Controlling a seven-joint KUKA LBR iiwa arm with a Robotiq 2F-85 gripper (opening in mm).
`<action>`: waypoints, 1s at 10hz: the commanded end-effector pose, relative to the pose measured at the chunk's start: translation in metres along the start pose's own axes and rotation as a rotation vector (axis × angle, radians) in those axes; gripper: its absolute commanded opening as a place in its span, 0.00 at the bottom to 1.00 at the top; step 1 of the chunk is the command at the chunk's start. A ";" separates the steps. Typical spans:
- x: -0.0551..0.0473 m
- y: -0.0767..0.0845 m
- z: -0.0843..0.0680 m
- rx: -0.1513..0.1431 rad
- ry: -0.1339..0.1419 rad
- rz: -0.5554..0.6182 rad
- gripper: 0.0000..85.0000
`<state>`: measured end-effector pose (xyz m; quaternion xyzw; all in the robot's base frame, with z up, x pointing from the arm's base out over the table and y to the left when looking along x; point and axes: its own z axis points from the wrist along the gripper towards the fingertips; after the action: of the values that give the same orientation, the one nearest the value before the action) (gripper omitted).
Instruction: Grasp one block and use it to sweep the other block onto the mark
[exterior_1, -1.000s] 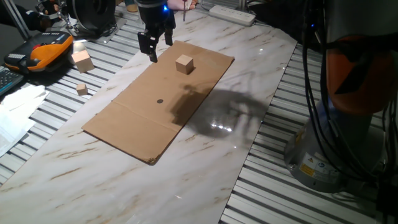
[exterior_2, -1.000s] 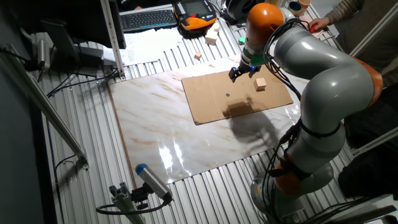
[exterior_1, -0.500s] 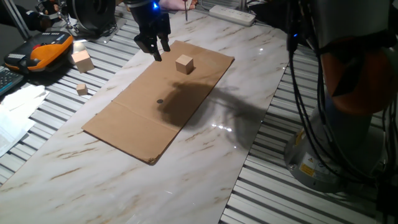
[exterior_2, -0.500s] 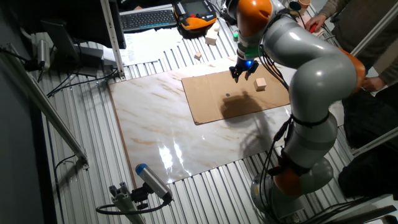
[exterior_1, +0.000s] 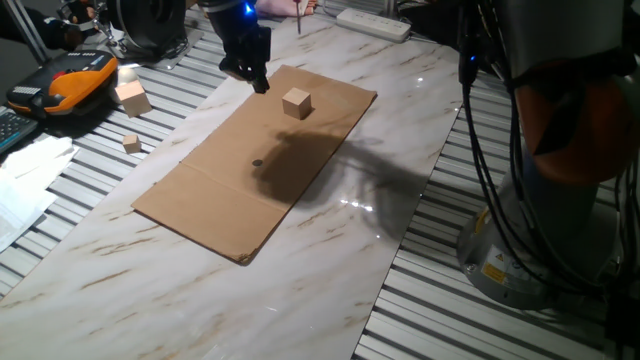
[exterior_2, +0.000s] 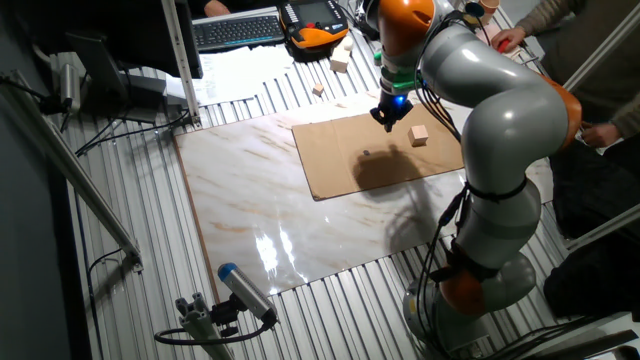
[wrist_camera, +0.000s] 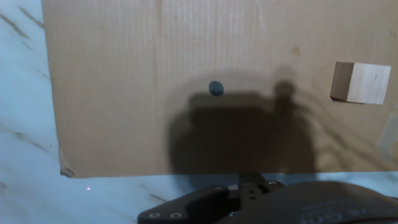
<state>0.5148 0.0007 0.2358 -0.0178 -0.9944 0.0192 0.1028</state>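
So nothing's grasped yet: black two-finger gripper (exterior_1: 258, 80) hovers at 10 o'clock of the pale wooden cube (exterior_1: 296, 102); jaws nearly closed. Next: pick a block.

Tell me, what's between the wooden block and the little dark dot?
Nothing. In the hand view, only bare cardboard lies between the block and the dot.

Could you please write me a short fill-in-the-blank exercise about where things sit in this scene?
1. The wooden block rests on a sheet of brown ____.
2. The dark round mark has ____ blocks resting on it.
3. The end effector holds ____ at present.
4. Off the sheet, on the slatted table, lie ____ more wooden blocks.

Missing words: cardboard; no; nothing; two
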 end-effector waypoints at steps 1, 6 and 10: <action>0.000 0.000 0.000 0.000 0.001 0.001 0.00; 0.000 0.000 0.000 0.024 -0.068 0.000 0.00; 0.000 0.000 0.000 -0.038 -0.175 0.136 0.00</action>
<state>0.5150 0.0005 0.2359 -0.0802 -0.9965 0.0112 0.0182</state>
